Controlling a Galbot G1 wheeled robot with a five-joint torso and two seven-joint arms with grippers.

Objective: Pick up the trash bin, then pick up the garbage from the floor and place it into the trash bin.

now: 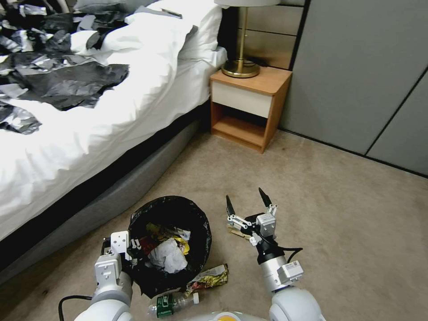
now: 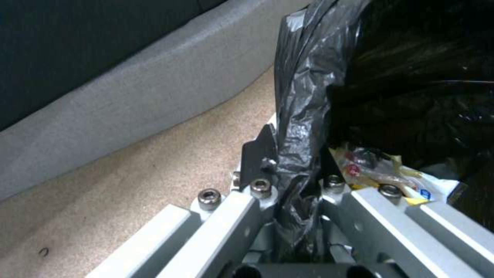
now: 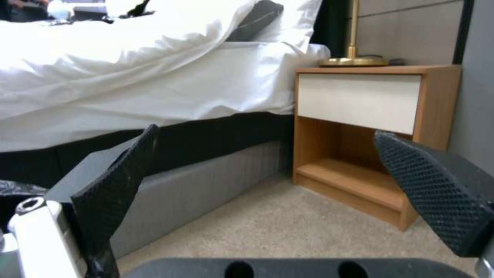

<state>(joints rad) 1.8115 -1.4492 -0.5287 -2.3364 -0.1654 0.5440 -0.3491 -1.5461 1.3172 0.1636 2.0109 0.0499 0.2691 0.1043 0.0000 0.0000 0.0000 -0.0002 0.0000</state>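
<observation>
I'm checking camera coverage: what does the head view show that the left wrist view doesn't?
Head view alone: the open right hand above the carpet, the green-labelled bottle and yellow wrapper on the floor, the nightstand and lamp. Left wrist view alone: the left hand's fingers clamped on the bin's black liner. Both: the trash bin with litter inside, the bed base and carpet.

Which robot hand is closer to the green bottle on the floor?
Left. The left gripper grips the trash bin rim, just above the green-labelled bottle; the open right gripper hovers farther off.
</observation>
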